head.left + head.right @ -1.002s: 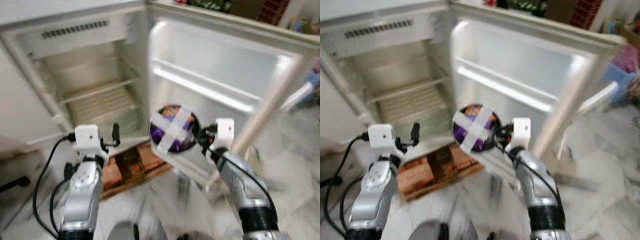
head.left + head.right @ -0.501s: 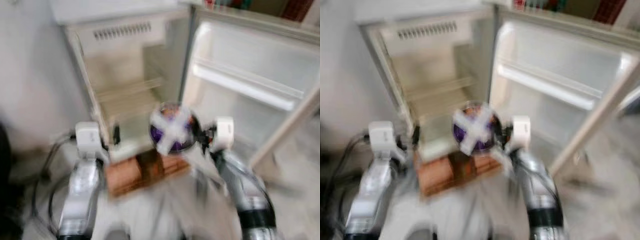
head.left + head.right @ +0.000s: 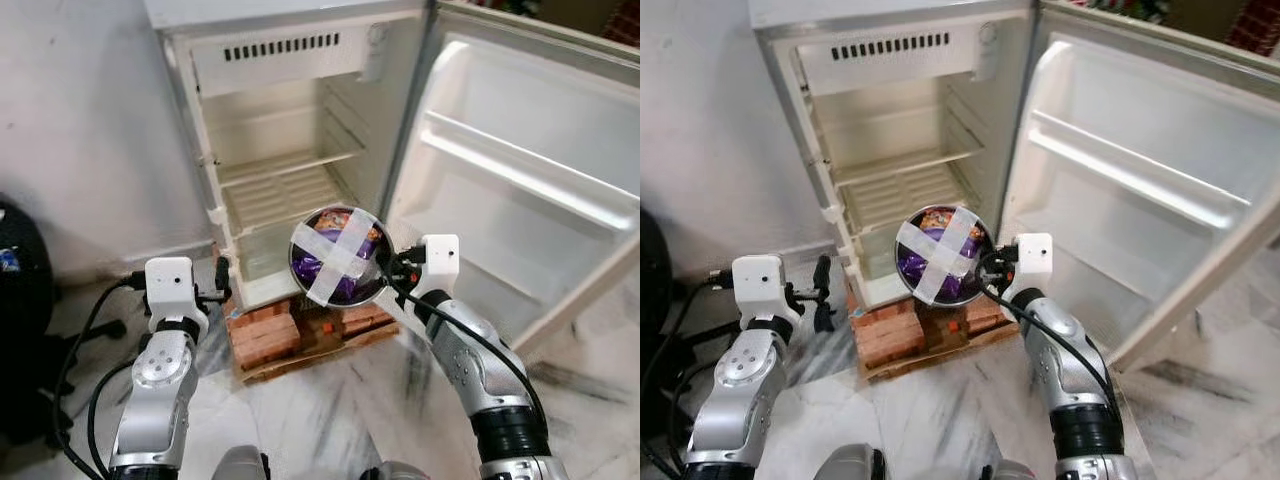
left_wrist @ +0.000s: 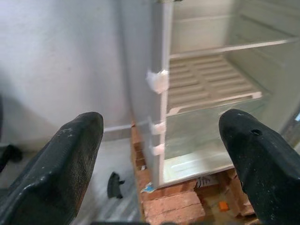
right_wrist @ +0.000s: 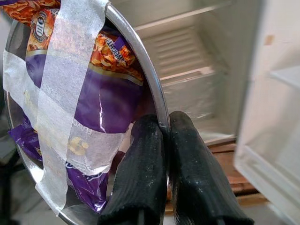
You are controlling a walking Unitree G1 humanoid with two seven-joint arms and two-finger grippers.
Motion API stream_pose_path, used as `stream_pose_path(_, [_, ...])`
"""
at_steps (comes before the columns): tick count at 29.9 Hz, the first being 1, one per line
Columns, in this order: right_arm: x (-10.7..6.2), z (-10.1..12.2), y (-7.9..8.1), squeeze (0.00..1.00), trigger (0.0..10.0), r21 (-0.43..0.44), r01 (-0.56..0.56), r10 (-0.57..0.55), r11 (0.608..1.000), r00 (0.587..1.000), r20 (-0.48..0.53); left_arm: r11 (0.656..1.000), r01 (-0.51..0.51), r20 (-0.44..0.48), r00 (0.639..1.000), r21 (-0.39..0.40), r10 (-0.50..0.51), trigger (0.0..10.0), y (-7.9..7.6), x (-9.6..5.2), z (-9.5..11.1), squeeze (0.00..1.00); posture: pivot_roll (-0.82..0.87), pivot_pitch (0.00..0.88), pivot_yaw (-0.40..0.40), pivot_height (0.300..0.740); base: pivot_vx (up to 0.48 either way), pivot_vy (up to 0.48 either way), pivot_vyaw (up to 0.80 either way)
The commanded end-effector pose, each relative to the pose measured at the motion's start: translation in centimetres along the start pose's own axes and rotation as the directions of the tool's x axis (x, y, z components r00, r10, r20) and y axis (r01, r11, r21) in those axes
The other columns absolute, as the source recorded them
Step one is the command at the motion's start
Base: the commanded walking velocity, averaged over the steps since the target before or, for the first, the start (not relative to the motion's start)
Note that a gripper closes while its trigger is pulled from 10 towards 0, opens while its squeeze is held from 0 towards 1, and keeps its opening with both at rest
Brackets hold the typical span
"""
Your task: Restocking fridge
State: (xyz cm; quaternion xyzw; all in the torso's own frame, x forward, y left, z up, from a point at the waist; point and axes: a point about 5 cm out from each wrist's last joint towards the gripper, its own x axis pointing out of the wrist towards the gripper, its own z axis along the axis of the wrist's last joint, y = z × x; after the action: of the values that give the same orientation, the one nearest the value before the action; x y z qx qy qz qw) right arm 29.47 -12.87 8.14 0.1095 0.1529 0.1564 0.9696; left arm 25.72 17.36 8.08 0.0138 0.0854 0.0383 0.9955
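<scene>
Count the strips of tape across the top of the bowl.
2. One strip of tape runs from the upper right to the lower left of the bowl, and the other strip crosses it from upper left to lower right, forming an X.

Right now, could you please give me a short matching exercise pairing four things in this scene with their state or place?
Things:
1. steel bowl
2. left claw
3. fridge door
4. bricks

States or places:
a. swung wide open
b. under the fridge
c. pinched at its rim by the right claw, crossed with tape
d. open, holding nothing

Pairs: 1-c, 2-d, 3-a, 4-b
</scene>
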Motion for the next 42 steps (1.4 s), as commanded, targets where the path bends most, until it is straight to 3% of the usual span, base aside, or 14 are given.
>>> stream_pose_path(1, [0.25,0.85,0.48,0.0,10.0,-0.016,-0.025,0.026,1.0,0.999,0.037,1.0,-0.003,-0.006,1.0,0.01,0.003,10.0,0.2,-0.12,0.18,0.0,0.06,0.034,-0.016,0.74,0.0,0.0,0.79])
stream_pose_path(16, [0.01,0.27,0.38,0.0,10.0,0.008,0.0,0.0,1.0,1.0,0.025,1.0,0.021,-0.037,0.999,0.003,-0.021,10.0,0.62,-1.0,-0.41,0.0,0.06,0.047,-0.01,0.74,0.0,0.0,0.78])
stream_pose_path(25, [0.33,1.01,-0.28,0.0,10.0,-0.001,0.059,-0.059,0.998,0.997,0.057,1.0,0.014,-0.048,0.999,-0.007,-0.014,10.0,0.33,-0.94,-0.44,0.0,0.05,0.056,-0.012,0.74,0.19,0.0,0.0])
stream_pose_path(42, [0.64,1.02,-0.1,0.0,10.0,0.0,0.062,-0.062,0.998,0.997,0.054,1.0,0.013,-0.049,0.999,-0.021,-0.014,10.0,0.17,-0.94,-0.41,0.0,0.06,0.063,-0.016,0.74,0.322,0.0,0.0])
